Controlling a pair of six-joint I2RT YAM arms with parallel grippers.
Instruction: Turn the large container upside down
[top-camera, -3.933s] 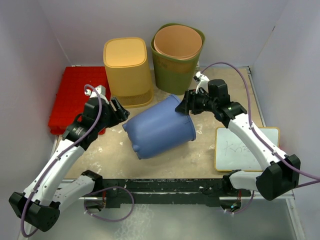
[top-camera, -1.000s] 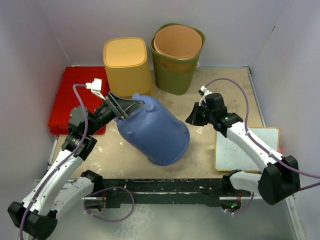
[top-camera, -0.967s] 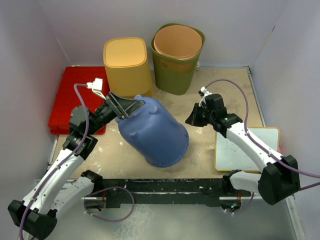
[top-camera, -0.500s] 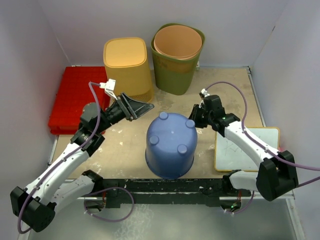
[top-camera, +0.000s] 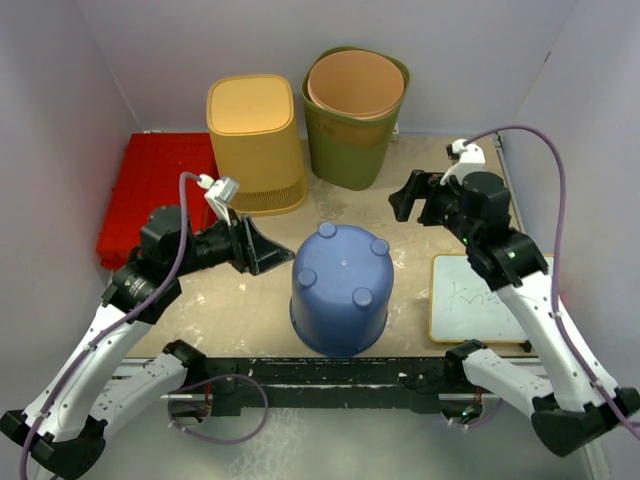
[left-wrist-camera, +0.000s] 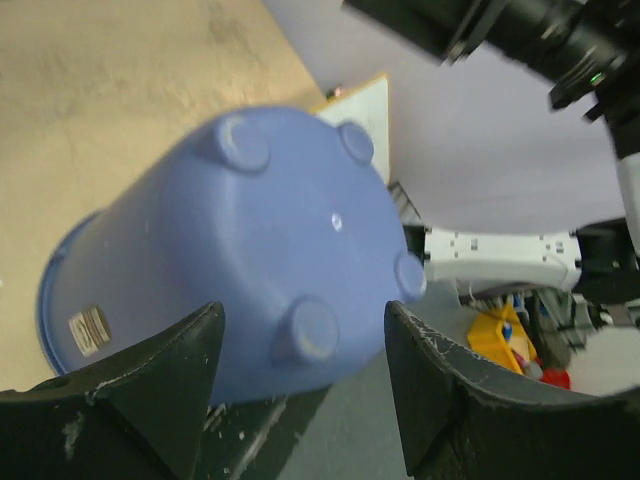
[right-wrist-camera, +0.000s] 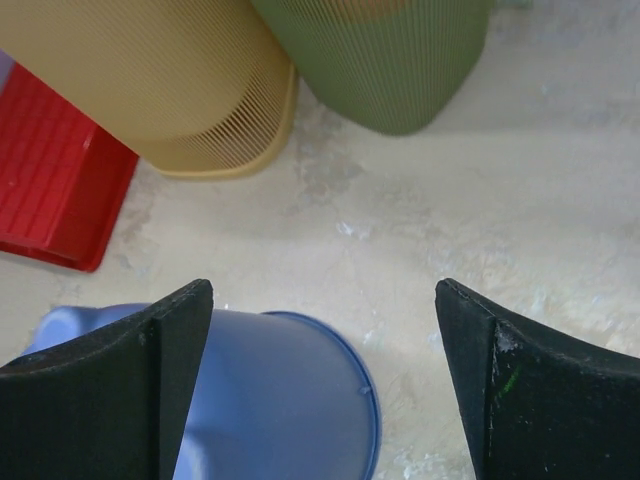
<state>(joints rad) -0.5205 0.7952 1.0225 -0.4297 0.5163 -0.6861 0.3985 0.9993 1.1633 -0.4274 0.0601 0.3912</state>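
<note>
2 grippers flank the large blue container (top-camera: 340, 290), and neither touches it. At left, the left gripper (top-camera: 266, 250) holds its jaws spread apart and empty, aimed at the container's side from just beside it. The container stands upside down near the front middle of the table (top-camera: 440, 160), rim on the surface and bottom upward. To its right and farther back, the right gripper (top-camera: 416, 200) hangs raised with jaws wide, holding nothing, well apart from it.
</note>
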